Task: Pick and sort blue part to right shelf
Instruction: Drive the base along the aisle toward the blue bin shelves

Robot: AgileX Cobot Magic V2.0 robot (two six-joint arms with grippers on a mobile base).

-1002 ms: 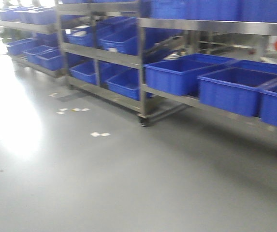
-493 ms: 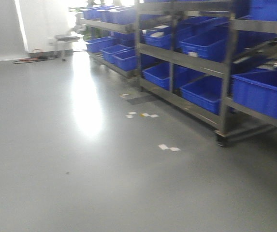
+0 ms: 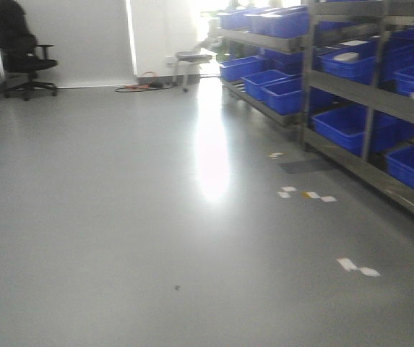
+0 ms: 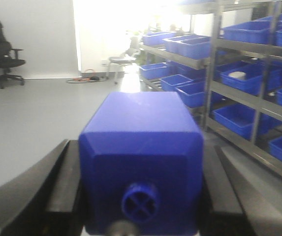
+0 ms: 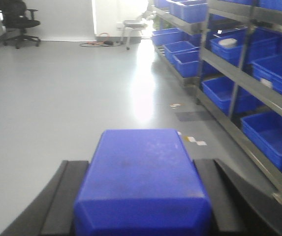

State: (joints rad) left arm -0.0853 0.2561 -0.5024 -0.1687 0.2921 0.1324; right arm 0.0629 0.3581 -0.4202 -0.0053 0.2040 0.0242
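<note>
Between the black fingers (image 4: 57, 187) of the left gripper (image 4: 141, 143) sits a blue part (image 4: 141, 162), a blocky moulding with bevelled edges and a round, cross-marked knob on its near face. Both sides of it meet the finger pads, so the jaws stand clamped on it. The right gripper (image 5: 141, 162) holds a second blue part (image 5: 141, 191) the same way, its flat, slightly scuffed top filling the near middle of that wrist view, with a black finger pressed against each flank. Both parts are raised off the grey floor (image 3: 120, 217). On the right of the scene runs a metal shelf rack (image 3: 369, 94), receding toward the far wall and loaded on every level with blue bins (image 3: 344, 123); one upper bin holds a pale, rounded object (image 3: 350, 56) too blurred to identify. The rack lies well apart from both grippers, to the right and beyond them. Small white paper scraps (image 3: 358, 267) lie scattered on the floor just beside the rack's foot. Strong glare from a bright opening in the far wall streaks down the middle of the floor. At the far left stands a black office chair (image 3: 19, 50), and near the bright opening a stool (image 3: 192, 58) stands with an orange cable (image 3: 145, 85) trailing on the floor beside it.
</note>
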